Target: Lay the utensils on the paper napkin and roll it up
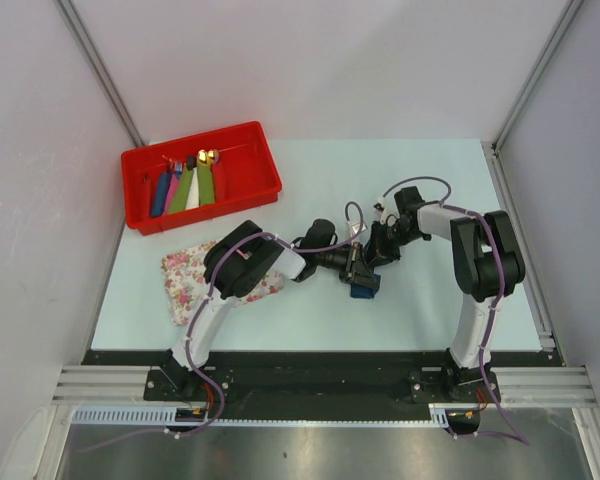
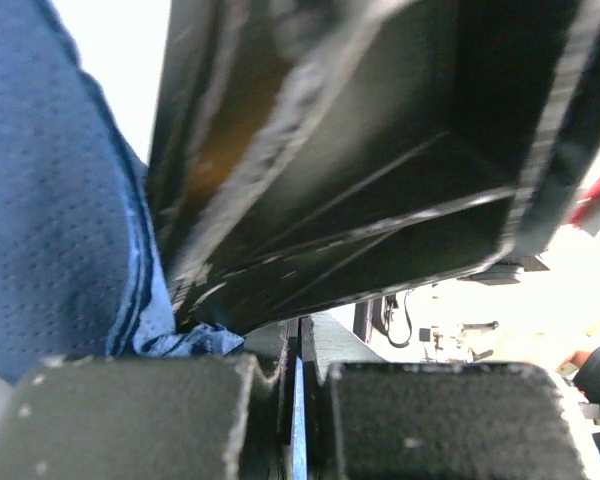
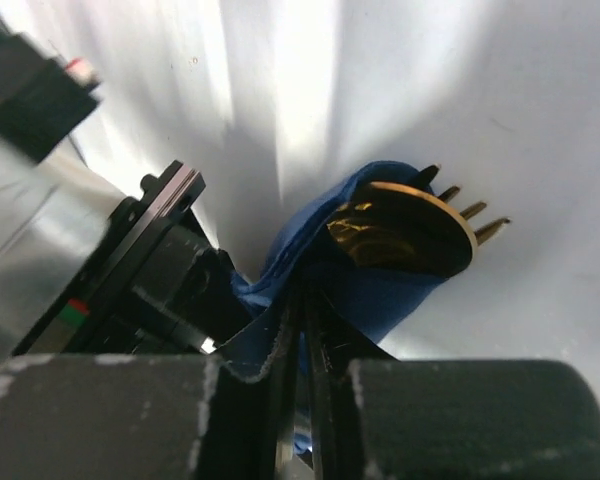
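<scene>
The navy paper napkin is bunched mid-table between both grippers. My left gripper comes in from the left, and in the left wrist view its jaws are shut on a thin blue edge of the napkin. My right gripper comes in from the right, and in the right wrist view it is shut on the napkin. The napkin is wrapped around the gold spoon's bowl and the fork's tines, which poke out of its far end. The handles are hidden.
A red bin at the back left holds several coloured rolls with gold tips. A pink-flowered cloth lies partly under the left arm. The right gripper's black body fills most of the left wrist view.
</scene>
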